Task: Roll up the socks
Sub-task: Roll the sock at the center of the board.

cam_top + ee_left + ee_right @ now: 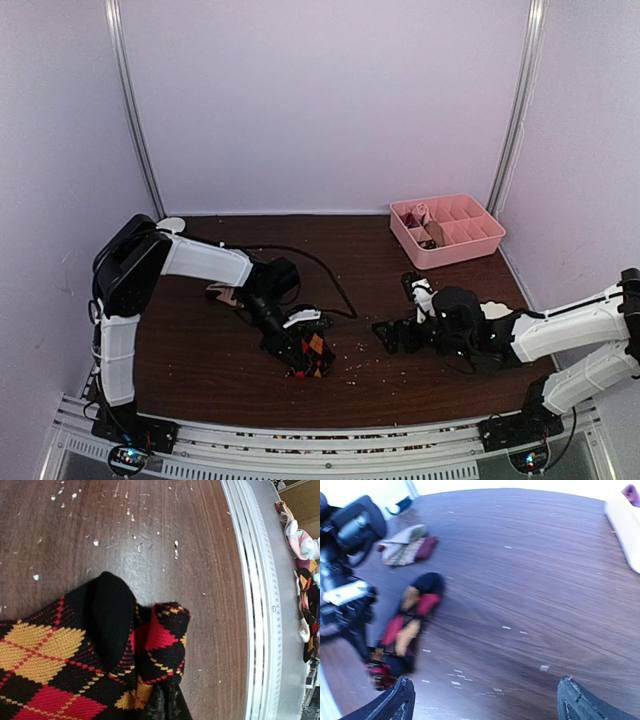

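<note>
The black sock with red and orange argyle diamonds (312,352) lies bunched on the brown table near the front edge. My left gripper (300,350) is shut on it; in the left wrist view its dark fingers (164,704) pinch the folded end of the sock (75,655). The beige-tan striped sock (224,294) lies folded behind the left arm and also shows in the right wrist view (406,547). My right gripper (392,336) is open and empty, low over the table to the right of the argyle sock (402,632), with bare wood between its fingers (395,702).
A pink divided tray (455,245) stands at the back right with small items in it. A black cable (320,268) runs across the table behind the left arm. White crumbs (355,365) dot the wood. A metal rail (260,605) runs along the front edge.
</note>
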### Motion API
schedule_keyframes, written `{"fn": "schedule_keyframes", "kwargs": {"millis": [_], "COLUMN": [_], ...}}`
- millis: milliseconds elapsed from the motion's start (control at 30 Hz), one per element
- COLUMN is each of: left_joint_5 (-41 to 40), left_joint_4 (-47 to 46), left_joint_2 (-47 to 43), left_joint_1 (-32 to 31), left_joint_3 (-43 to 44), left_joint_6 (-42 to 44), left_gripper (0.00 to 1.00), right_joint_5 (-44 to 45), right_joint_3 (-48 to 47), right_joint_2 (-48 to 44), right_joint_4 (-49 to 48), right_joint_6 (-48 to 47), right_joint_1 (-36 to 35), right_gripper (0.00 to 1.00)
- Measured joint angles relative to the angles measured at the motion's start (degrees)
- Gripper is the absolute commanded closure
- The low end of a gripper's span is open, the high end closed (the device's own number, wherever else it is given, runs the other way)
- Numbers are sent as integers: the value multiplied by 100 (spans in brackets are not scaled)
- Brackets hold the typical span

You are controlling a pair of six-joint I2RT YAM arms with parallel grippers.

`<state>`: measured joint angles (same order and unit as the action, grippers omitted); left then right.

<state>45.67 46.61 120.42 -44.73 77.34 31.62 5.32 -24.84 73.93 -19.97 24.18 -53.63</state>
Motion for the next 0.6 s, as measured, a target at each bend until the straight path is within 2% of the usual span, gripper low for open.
{"fn": "schedule_keyframes", "kwargs": {"millis": [100, 267, 433, 600], "left_joint_5": [118, 393, 669, 839], "left_joint_4": [173, 372, 535, 640], "left_joint_2": [105, 284, 433, 549], "left_joint_1": [31, 129, 208, 251], "left_joint_3": [92, 203, 260, 317], "left_joint_6": [20, 46, 98, 138], "left_gripper": [100, 99, 99, 99], "right_joint_5": [7, -295, -874, -1368], "right_joint_3": [199, 177, -168, -1196], "right_joint_2": [81, 597, 1058, 1847], "right_joint_4": [-136, -223, -208, 44], "right_joint_6": [-382, -1762, -2863, -3823], "right_joint_1": [-37, -1071, -1287, -1327], "right_gripper": [0, 2, 18, 32]}}
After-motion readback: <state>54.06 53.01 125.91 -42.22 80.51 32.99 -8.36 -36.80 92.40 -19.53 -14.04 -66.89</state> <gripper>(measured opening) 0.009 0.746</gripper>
